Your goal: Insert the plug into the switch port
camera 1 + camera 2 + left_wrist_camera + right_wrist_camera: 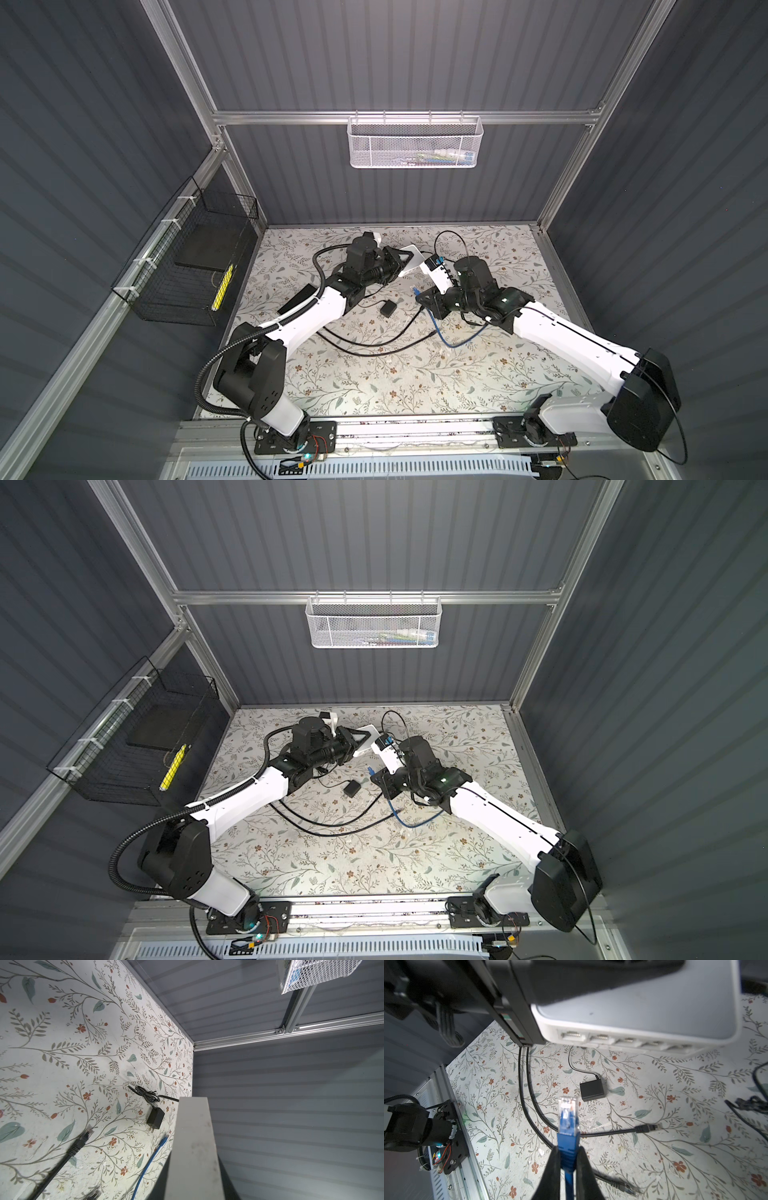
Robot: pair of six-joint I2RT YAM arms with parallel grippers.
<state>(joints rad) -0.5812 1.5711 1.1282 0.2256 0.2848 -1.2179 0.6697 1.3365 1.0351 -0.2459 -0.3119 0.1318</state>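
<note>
My left gripper (400,262) is shut on the white switch (412,254), holding it tilted above the mat at the back. In the left wrist view the switch (195,1142) shows as a grey slab between the dark fingers. The right wrist view shows its row of ports (600,1038) facing the right gripper, with nothing plugged in. My right gripper (568,1148) is shut on the blue boot of the plug (568,1118). The plug's clear tip points toward the ports, a gap away. In both top views the plug (369,771) sits below the switch (368,732).
A black power adapter (387,308) and black cables with loose plugs (646,1128) lie on the floral mat between the arms. The blue cable (457,341) trails toward the front. A black wire basket (187,266) hangs on the left wall, a white mesh basket (415,143) on the back rail.
</note>
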